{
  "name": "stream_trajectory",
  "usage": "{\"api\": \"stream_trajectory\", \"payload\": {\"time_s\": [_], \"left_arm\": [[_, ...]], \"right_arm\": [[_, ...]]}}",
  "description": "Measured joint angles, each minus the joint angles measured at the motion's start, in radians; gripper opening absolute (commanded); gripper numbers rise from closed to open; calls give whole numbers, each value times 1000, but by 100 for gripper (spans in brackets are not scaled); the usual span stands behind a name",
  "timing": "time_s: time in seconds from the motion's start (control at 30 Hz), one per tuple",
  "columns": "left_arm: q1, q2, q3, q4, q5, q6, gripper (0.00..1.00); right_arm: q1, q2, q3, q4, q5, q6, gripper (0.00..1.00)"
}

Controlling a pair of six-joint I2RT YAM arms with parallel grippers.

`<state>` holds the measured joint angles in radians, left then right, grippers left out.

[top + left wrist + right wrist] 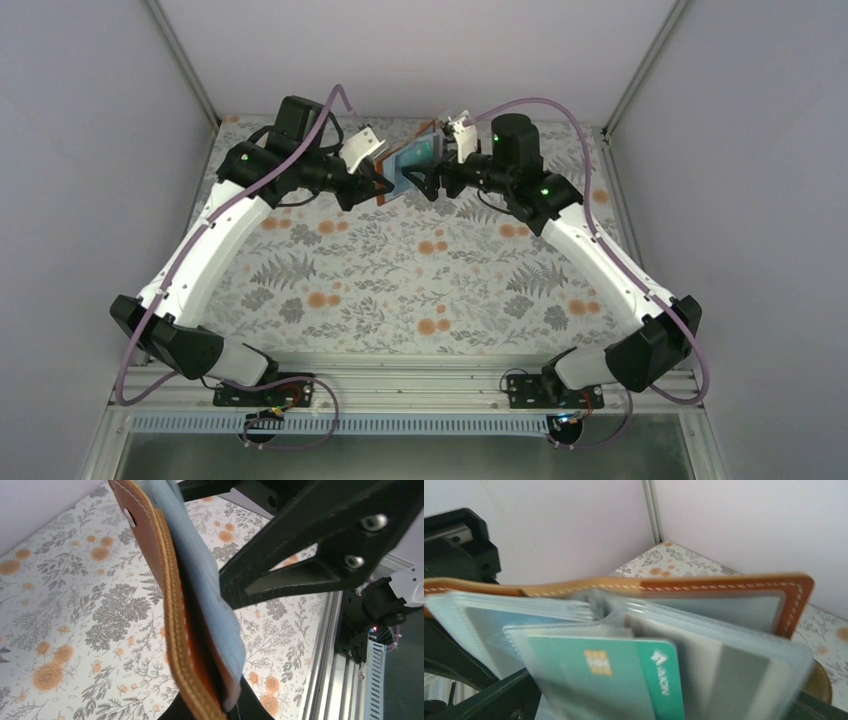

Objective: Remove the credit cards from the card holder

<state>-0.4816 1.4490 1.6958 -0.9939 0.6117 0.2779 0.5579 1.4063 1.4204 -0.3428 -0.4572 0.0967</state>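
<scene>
My left arm holds the card holder [405, 166] up in the air at the back middle of the table. It is brown leather [162, 580] with pale blue-grey clear pockets [210, 580]. My left gripper [376, 187] is shut on its left edge [215, 706]. In the right wrist view the holder [724, 587] hangs open. A teal-green card [624, 680] with a gold chip sticks partly out of a front pocket. My right gripper [428, 180] is at the pockets, its jaws wide apart either side of that card [664, 700]. A bluish card shows faintly in the left pocket [489, 625]. The black and pink cards are hidden.
The floral tablecloth [400, 280] lies below. Pale walls with metal corner posts [185, 60] close in the back and sides. A metal rail [420, 375] runs along the near edge by the arm bases.
</scene>
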Motion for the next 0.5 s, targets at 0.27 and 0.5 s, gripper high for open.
{"api": "stream_trajectory", "payload": {"time_s": [0.27, 0.5], "left_arm": [[-5, -42, -16, -43, 28, 95, 2], [-5, -82, -29, -103, 74, 200, 2]], "right_arm": [[-69, -84, -80, -59, -15, -136, 99], [-109, -112, -111, -98, -200, -277, 99]]}}
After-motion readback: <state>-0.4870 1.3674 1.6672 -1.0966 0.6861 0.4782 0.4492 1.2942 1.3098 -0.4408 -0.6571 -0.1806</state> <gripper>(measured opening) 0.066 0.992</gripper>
